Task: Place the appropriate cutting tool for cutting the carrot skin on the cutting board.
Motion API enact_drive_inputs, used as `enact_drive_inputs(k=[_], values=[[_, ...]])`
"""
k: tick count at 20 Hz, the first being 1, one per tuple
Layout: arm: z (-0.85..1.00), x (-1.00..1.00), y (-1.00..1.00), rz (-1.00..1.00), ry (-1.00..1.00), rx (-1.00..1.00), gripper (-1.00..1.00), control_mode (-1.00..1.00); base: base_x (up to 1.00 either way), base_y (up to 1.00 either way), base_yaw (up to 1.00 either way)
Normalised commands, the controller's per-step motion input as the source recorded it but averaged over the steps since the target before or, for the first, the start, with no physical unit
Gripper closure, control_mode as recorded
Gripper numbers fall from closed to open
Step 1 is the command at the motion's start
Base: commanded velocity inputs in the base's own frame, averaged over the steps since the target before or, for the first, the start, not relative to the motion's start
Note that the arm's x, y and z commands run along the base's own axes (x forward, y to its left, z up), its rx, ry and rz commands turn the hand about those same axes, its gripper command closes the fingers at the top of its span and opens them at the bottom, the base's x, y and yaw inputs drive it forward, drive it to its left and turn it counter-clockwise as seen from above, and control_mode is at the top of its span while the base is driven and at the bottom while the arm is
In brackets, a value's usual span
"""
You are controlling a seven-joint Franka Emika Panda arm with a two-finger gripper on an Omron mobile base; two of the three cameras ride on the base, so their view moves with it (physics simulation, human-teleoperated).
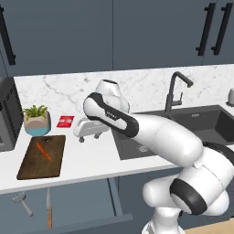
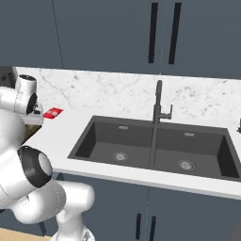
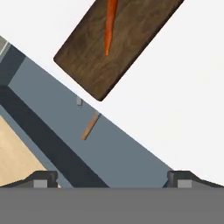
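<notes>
The dark wooden cutting board (image 1: pixel 32 167) (image 3: pixel 131 52) lies on the white counter at the left, and the orange carrot (image 1: pixel 43 151) (image 3: pixel 109 26) rests on it. Below the counter's front edge, in an open drawer (image 1: pixel 68 201), lie the light-grey peeler (image 1: pixel 22 202) and, to its right, the knife (image 1: pixel 49 208) with an orange-brown handle. In the hand view the counter edge hides all but a grey bit of the peeler (image 3: pixel 79 102) and the knife handle (image 3: pixel 90 126). My gripper (image 1: pixel 89 136) (image 3: pixel 112 180) hovers over the counter right of the board, open and holding nothing.
A potted plant (image 1: pixel 36 119) and a red packet (image 1: pixel 65 121) (image 2: pixel 52 113) sit behind the board. A dark appliance (image 1: pixel 8 116) stands at the far left. The black sink (image 1: pixel 183 125) (image 2: pixel 141 141) with its faucet (image 1: pixel 176 91) (image 2: pixel 158 106) lies to the right.
</notes>
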Motion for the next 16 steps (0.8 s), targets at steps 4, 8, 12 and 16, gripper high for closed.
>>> enact_drive_inputs(k=[4, 8, 12, 16], values=[[-0.5, 0.0, 0.81, 0.11, 0.02, 0.01, -1.0, -1.0, 0.0, 0.0, 0.0], [-0.33, 0.0, 0.73, 0.09, 0.01, 0.0, -1.0, -1.0, 0.0, 0.0, 0.0], [-0.01, -0.06, 0.25, 0.1, 0.0, 0.0, -1.0, -1.0, 0.0, 0.0, 0.0], [-0.01, -0.43, 0.36, 0.05, -0.02, -0.02, -1.0, -1.0, 0.0, 0.0, 0.0]])
